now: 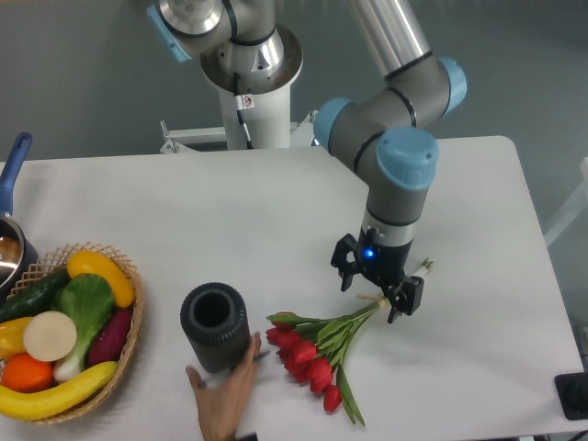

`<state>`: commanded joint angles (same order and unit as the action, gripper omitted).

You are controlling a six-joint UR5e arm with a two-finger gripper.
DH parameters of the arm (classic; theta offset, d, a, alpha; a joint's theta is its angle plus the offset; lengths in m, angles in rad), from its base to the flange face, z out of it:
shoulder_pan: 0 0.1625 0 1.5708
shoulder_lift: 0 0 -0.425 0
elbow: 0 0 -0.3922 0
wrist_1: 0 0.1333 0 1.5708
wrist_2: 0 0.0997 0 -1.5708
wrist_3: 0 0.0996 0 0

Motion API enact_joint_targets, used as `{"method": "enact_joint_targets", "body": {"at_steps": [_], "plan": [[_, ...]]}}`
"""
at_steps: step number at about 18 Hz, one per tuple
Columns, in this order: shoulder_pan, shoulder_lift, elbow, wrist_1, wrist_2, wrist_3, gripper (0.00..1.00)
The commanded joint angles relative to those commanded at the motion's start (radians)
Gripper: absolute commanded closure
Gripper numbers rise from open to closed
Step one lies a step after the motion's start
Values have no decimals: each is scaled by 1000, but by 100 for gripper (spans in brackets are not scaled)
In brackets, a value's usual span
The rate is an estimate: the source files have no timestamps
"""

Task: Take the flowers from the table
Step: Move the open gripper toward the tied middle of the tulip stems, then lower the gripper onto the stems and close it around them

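The flowers (312, 354), a bunch of red tulips with green stems and a tan band, lie on the white table (184, 202) at the front middle, heads to the left and stems running up to the right. My gripper (375, 292) is low over the stems at the tan band. Its jaws are open, one finger on each side of the stems. The stem tip (424, 266) sticks out beyond the gripper.
A dark cylindrical vase (215, 326) stands left of the tulips. A person's hand (225, 395) reaches in from the front edge and touches the vase's base. A wicker basket (48, 262) of fruit and vegetables sits at the far left, a pot (9, 243) behind it.
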<state>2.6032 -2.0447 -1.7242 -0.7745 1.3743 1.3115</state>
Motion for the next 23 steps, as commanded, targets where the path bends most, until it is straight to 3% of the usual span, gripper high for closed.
{"method": "enact_joint_targets", "body": {"at_steps": [7, 23], "plan": [[-5, -78, 52, 0, 26, 0, 0], [-41, -92, 23, 6, 35, 0, 0]]}}
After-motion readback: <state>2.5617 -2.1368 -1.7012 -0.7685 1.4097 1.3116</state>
